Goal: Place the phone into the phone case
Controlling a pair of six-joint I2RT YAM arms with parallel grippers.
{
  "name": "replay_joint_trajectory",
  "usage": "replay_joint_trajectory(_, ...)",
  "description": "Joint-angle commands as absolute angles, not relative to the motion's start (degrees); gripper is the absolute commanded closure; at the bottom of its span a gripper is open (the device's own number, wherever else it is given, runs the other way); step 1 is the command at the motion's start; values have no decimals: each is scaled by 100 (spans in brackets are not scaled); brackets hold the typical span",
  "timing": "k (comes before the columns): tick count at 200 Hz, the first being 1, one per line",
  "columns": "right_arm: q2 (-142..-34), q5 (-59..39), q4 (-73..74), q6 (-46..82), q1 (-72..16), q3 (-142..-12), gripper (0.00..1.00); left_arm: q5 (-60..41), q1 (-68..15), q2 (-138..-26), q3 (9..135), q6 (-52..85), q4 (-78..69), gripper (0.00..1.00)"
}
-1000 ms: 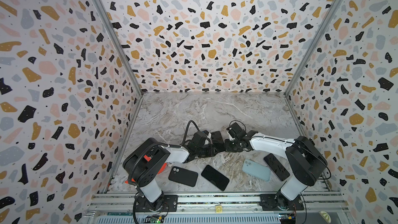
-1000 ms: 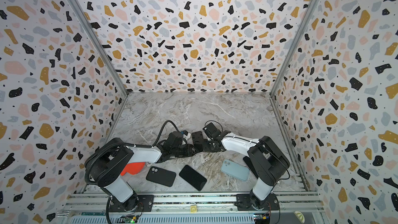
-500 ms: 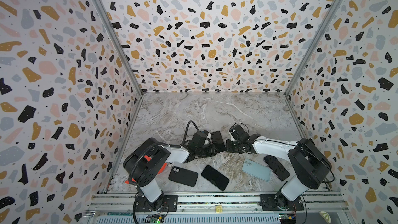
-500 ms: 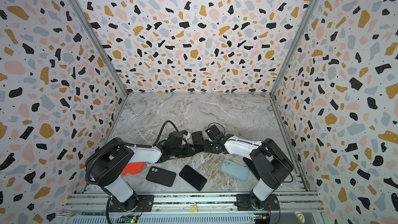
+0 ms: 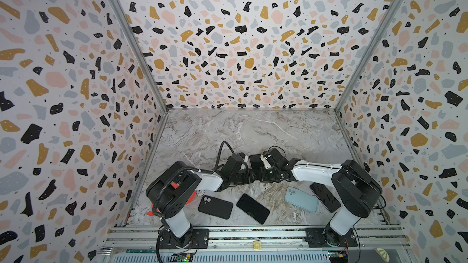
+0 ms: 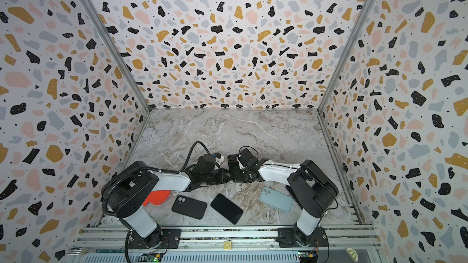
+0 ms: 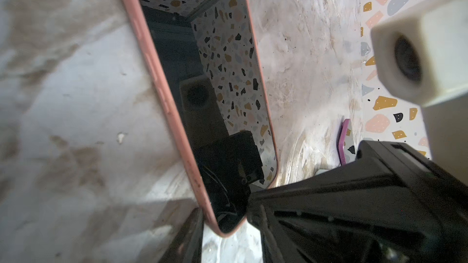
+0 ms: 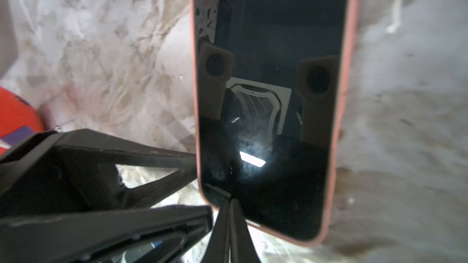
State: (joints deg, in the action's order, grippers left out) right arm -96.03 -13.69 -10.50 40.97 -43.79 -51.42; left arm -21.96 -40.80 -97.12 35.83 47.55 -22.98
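Phone [image 8: 273,112] and pink phone case [image 7: 162,92] are what we see closest in both wrist views: a black glass screen, glossy enough to mirror the speckled walls and the wrist cameras, framed all round by a thin salmon-pink rim — the phone already sits inside it. It lies flat on the marble bench [image 5: 253,132], screen up, near the middle, between the two arms; in both top views it shows only as a small dark rectangle [image 5: 255,161] [image 6: 232,161]. We see the left gripper [image 7: 225,226] at one short end of the cased phone, its fingers part open by the rim. The right gripper [image 8: 229,213] has its two fingers pressed together into a single wedge, tips resting on the screen near a corner. Nearer the front edge of the bench lie a black case [image 5: 215,207], a bare black phone [image 5: 252,208], a pale blue-green case [image 5: 301,199] and another dark phone [image 5: 325,197]. An orange-red object [image 6: 155,197] peeks from under the left arm.
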Motion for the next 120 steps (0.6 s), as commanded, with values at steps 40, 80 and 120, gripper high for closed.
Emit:
replay_joint_trajectory(40,-8895,-289,-2576,3502,-4237,-5745,76,-1693,-4095,-9595,3699,4401,-1238,60)
replay_joint_trajectory(80,-8875,-120,-2572,3336,-4201,-5698,64,-749,-4228,-9463,4494,4111,292,55)
replay_joint_trajectory(120,-8742,18,-2398,3175,-4102,-5453,62,-225,-4501,-9502,5097,4245,876,36)
